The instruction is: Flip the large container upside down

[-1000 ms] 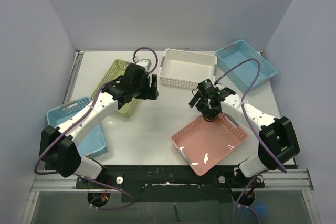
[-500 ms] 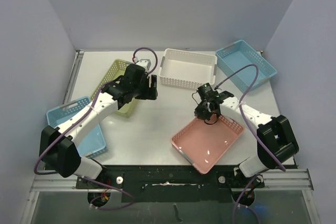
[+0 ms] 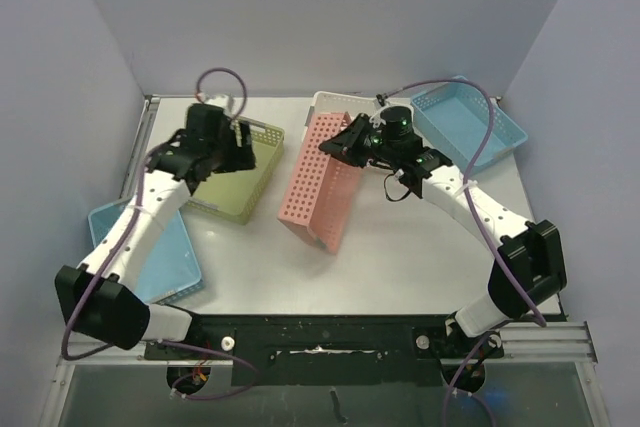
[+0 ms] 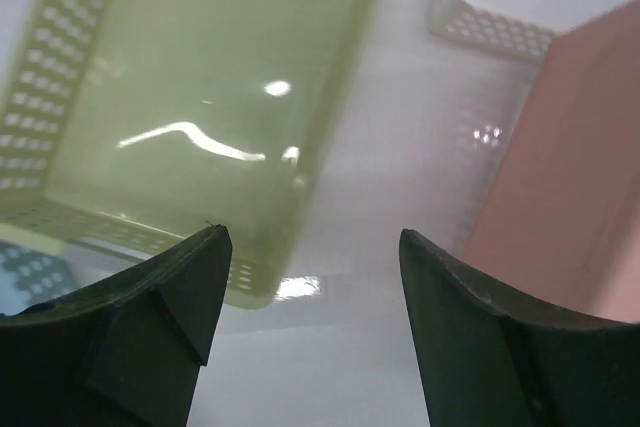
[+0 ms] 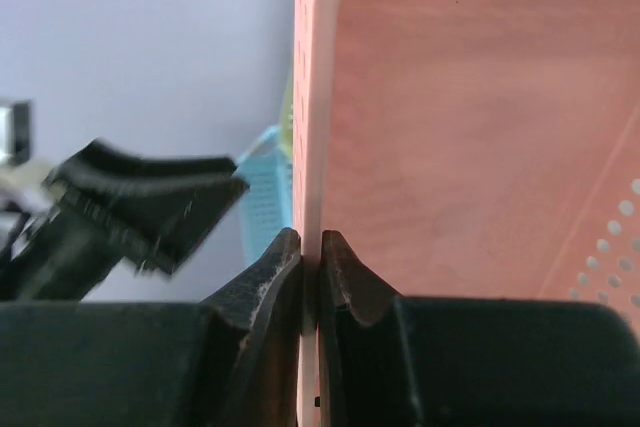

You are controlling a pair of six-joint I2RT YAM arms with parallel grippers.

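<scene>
- The large pink container (image 3: 318, 182) stands tipped up on one edge near the worktop's middle, roughly half turned.
- The right end effector (image 5: 310, 252) is clamped on its upper rim.
- The left end effector (image 4: 310, 247) hangs open above the green basket (image 3: 235, 187).
- Left to do: lower it mouth-down.

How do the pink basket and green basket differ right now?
Pink basket stands tipped on its edge; green basket lies flat, opening up. Pink basket is pinched at its rim by the right end effector; green basket is ungripped, open left end effector hovers nearby. Both are perforated plastic.
</scene>
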